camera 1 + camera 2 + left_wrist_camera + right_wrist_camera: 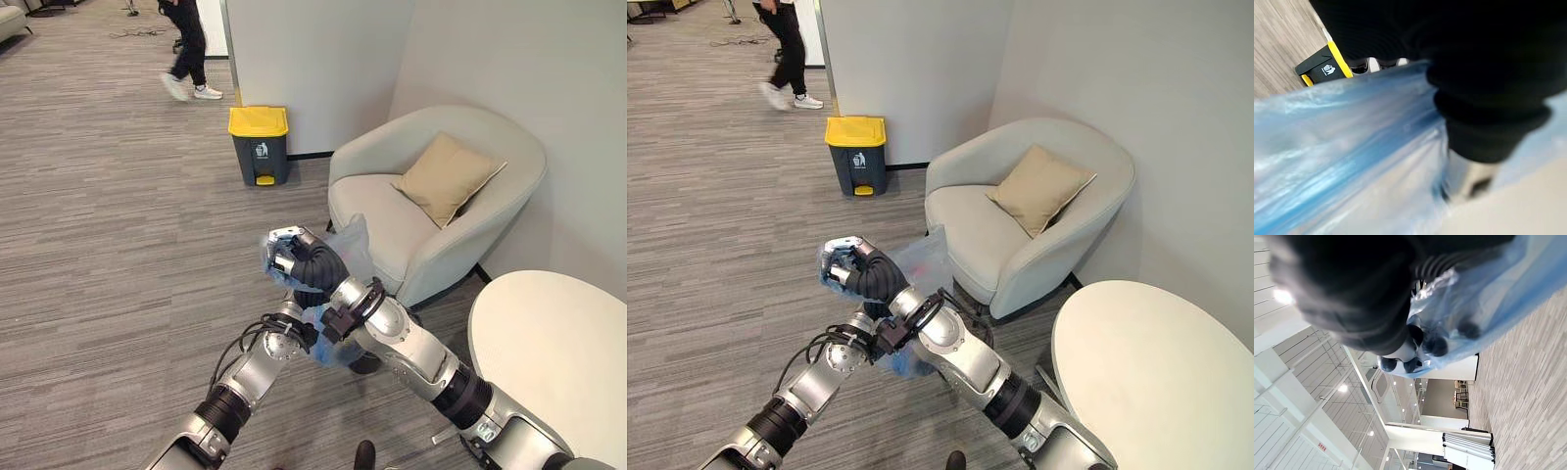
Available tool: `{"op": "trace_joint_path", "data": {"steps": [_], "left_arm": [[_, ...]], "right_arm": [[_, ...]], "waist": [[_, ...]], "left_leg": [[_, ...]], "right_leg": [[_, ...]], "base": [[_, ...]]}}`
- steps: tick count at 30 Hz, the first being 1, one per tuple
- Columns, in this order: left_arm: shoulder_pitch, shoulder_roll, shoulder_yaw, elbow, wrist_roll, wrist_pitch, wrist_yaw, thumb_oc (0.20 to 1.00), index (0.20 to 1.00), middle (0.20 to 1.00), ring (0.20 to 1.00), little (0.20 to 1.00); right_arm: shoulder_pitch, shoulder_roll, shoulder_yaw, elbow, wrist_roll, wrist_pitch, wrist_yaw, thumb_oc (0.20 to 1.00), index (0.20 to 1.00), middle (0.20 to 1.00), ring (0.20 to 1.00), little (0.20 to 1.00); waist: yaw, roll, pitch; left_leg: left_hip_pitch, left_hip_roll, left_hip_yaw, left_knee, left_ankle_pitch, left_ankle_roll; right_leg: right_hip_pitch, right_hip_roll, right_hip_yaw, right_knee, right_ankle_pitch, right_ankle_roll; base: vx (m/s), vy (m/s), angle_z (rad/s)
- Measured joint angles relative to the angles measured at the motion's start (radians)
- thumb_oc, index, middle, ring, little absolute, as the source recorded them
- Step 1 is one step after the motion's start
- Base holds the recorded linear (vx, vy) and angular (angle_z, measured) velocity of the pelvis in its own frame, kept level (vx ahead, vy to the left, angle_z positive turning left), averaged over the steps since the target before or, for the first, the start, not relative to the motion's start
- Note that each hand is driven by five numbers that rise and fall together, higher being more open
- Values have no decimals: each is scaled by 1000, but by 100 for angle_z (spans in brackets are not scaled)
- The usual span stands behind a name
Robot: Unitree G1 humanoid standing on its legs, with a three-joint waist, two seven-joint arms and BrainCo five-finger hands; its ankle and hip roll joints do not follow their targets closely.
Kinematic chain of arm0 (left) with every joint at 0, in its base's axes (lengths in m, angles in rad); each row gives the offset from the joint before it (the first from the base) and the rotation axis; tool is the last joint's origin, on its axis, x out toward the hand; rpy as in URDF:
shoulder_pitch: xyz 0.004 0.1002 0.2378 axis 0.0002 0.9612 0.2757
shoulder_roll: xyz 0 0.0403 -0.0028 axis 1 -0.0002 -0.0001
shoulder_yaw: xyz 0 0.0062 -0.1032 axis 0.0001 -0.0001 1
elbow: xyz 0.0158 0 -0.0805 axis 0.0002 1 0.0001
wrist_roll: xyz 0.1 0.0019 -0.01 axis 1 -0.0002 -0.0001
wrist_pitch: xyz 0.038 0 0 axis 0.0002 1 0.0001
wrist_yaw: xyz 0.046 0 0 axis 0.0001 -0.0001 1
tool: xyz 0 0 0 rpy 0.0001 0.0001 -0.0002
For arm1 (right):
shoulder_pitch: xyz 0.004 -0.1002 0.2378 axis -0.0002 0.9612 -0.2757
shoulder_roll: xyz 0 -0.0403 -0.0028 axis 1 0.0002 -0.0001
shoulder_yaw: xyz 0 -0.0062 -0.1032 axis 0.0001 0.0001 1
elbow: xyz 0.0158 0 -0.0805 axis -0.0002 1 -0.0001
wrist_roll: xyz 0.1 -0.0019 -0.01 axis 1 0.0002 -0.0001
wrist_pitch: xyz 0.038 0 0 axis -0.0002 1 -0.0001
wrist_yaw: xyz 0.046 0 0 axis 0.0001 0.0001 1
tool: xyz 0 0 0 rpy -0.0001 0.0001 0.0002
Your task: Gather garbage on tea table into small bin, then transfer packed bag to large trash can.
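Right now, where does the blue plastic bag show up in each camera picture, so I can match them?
Left eye view: blue plastic bag at centre, bunched in the right hand, in front of the armchair.
Right eye view: bag left of centre, same grip.
Left wrist view: bag spreads across the lower left.
Right wrist view: bag at upper right, fingers curled into it.
Shared landmark: the yellow-lidded trash can, seen in both eye views and the left wrist view.
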Motion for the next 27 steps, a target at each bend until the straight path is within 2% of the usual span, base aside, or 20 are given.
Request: {"op": "trace_joint_path", "data": {"steps": [11, 12, 13, 14, 16, 19, 22, 27], "left_arm": [[-4, 14, 12, -15, -92, 0, -8, 200, 200, 200, 200, 200], [4, 15, 15, -29, -97, 0, -11, 200, 200, 200, 200, 200], [15, 21, 15, -45, -110, -1, -15, 200, 200, 200, 200, 200], [27, 24, 22, -55, -110, -2, -18, 200, 200, 200, 200, 200], [102, 48, 94, -129, -113, -9, -38, 200, 200, 200, 200, 200], [158, 79, 140, -164, -113, -16, -50, 200, 200, 200, 200, 200], [223, 95, 183, -165, -113, -29, -56, 200, 200, 200, 200, 200], [342, 111, 272, -156, -113, -31, -68, 200, 200, 200, 200, 200]], "right_arm": [[1, -18, 0, 0, 19, -3, 30, 200, 200, 200, 200, 200], [1, -26, 0, -1, 7, -3, 35, 448, 448, 448, 448, 448], [1, -40, -1, -1, -8, -3, 43, 796, 796, 796, 796, 796], [1, -54, -4, -1, -37, -3, 51, 1000, 1000, 1000, 1000, 1000], [14, -173, -49, -60, -195, -1, 60, 1000, 1000, 1000, 1000, 1000], [73, -227, -140, -123, -318, -10, 51, 1000, 1000, 1000, 1000, 1000], [106, -301, -184, -148, -518, -30, 35, 1000, 1000, 1000, 1000, 1000], [285, -356, -295, -141, -592, -30, 14, 1000, 1000, 1000, 1000, 1000]], "waist": [[-15, 1, 0], [-16, 1, 0], [-16, 1, 0], [-16, 2, -1], [-16, 4, -1], [-16, 14, -4], [-21, 24, -4], [-22, 30, -4]], "left_leg": [[3, 0, 1, -1, 0, 0], [3, 1, 1, -1, 0, 0], [3, 1, 1, -1, 0, 0], [4, 1, 1, -1, 0, 0], [6, 3, 1, -1, 0, 0], [8, 4, 0, -1, 0, 0], [20, 6, 1, -2, 0, 0], [20, 7, 2, -9, -1, 0]], "right_leg": [[2, -1, 1, 0, 0, 0], [2, -1, 1, 0, 0, 0], [2, 0, 1, 0, 0, 0], [3, -1, 1, 0, 0, 0], [6, -2, 0, 0, 0, 0], [9, -1, -1, 0, 0, 0], [21, 0, 0, -1, -8, 10], [20, 1, 0, -1, -8, 10]], "base": [[0, 0, 0], [0, 0, 0], [0, 0, 0], [33, -31, 1], [35, -36, 2], [7, -12, 0], [19, -43, -1], [2, -7, 0]]}}
